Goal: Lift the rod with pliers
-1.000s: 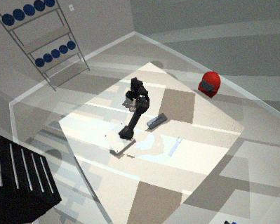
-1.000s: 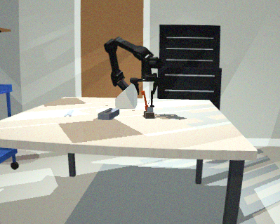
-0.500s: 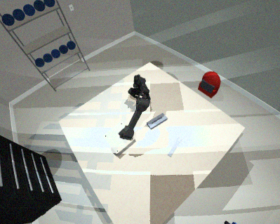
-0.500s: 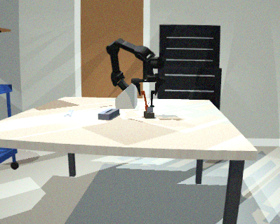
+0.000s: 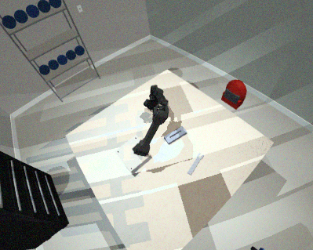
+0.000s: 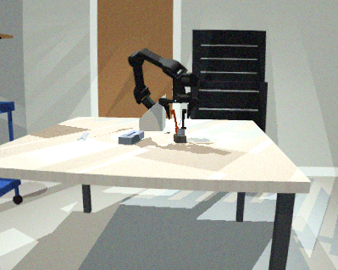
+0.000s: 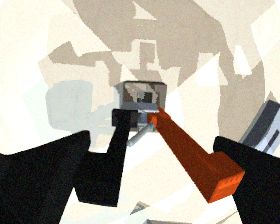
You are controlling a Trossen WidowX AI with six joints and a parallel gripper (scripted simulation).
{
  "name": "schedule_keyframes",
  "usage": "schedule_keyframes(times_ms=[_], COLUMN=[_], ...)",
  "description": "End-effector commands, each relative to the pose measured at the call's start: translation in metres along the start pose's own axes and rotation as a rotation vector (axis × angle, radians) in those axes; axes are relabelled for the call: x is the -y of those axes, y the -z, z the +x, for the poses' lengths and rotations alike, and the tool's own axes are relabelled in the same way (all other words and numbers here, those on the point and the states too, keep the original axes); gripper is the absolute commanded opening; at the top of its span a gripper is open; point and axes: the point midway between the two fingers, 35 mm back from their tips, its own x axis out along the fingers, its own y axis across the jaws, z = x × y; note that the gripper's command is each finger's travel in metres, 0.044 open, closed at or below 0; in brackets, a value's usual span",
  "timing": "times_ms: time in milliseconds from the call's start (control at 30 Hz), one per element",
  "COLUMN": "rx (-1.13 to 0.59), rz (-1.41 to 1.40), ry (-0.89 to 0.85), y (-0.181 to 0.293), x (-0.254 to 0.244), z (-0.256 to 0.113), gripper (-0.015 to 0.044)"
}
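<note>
Wrist view: pliers (image 7: 187,155) (image 6: 174,120) between pincer (image 7: 155,141) (image 6: 180,115) fingertips.
</note>
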Motion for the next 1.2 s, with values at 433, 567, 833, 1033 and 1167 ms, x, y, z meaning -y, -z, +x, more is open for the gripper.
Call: schedule_keyframes(times_ms=[433,567,833,1033,1167], rx=[-0.004,-0.004,-0.004,-0.004,-0.004], rz=[-0.004,-0.004,-0.004,-0.004,-0.004], ry=[0.007,0.007,0.007,0.007,0.007], y=[0.0012,0.0012,0.0012,0.0012,0.0012], x=[0.0017,0.0017,0.0017,0.0017,0.0017], z=[0.0125,0.0125,0.0125,0.0125,0.0125], gripper=[0.0429,0.0424,0.0413,0.0405,0.04])
